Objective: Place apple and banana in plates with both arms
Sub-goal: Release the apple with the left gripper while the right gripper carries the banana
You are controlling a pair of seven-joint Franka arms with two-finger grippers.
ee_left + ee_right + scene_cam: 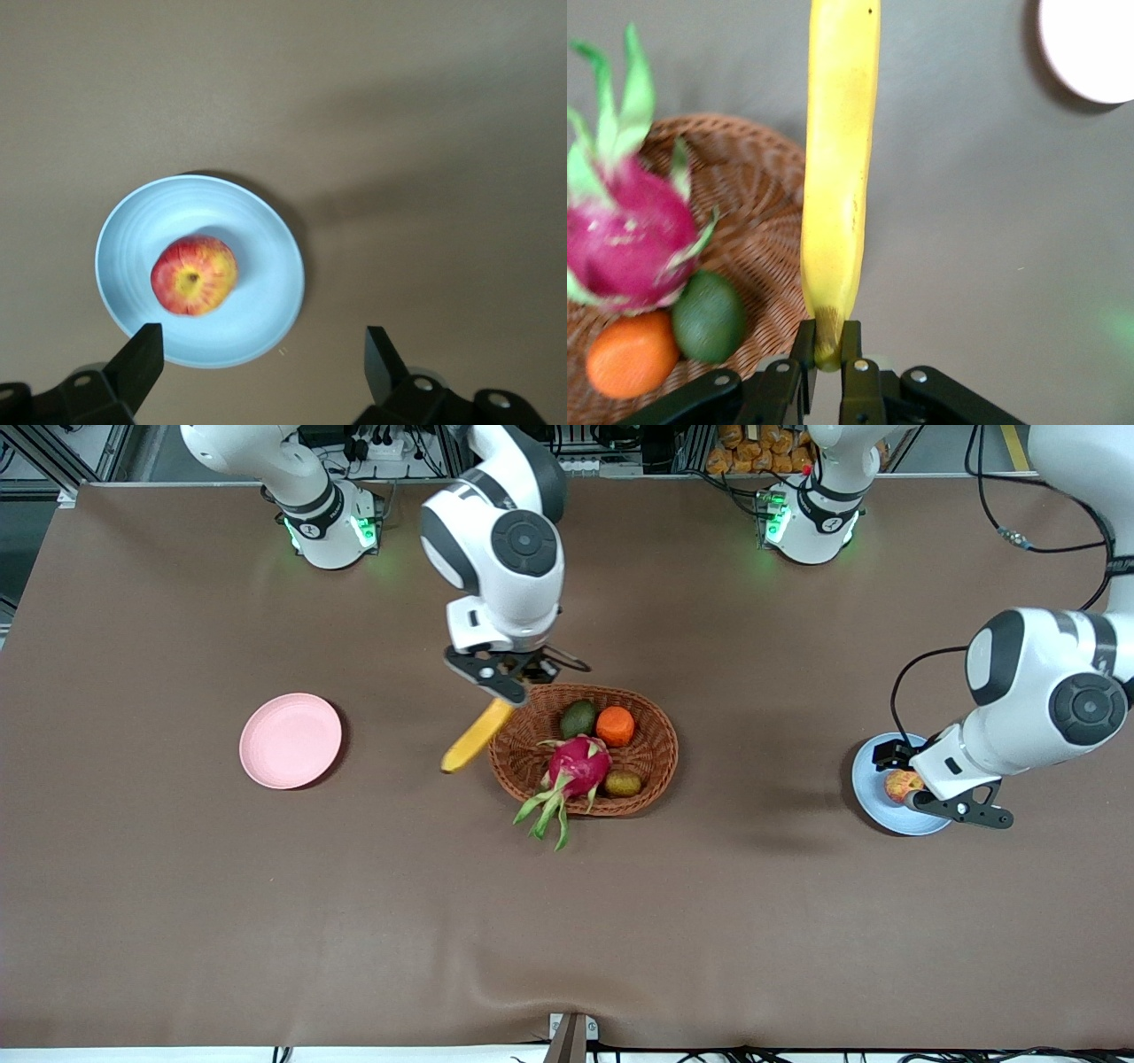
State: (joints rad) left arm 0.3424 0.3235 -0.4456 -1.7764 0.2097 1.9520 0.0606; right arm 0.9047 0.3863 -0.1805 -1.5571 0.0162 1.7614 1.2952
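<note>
The red and yellow apple (902, 785) lies in the light blue plate (870, 779) at the left arm's end of the table. In the left wrist view the apple (194, 275) rests on the plate (257, 266). My left gripper (263, 354) is open and empty high above the plate. My right gripper (505, 682) is shut on the banana (477, 735) by one end, and holds it up beside the basket's rim. The banana (837, 177) hangs from the shut gripper (826, 341). The pink plate (291, 740) lies empty toward the right arm's end.
An oval wicker basket (660, 735) at the table's middle holds a magenta dragon fruit (576, 769), an orange fruit (615, 725), a green avocado (578, 717) and a small brown kiwi (623, 783). The dragon fruit's leaves hang over the basket's rim.
</note>
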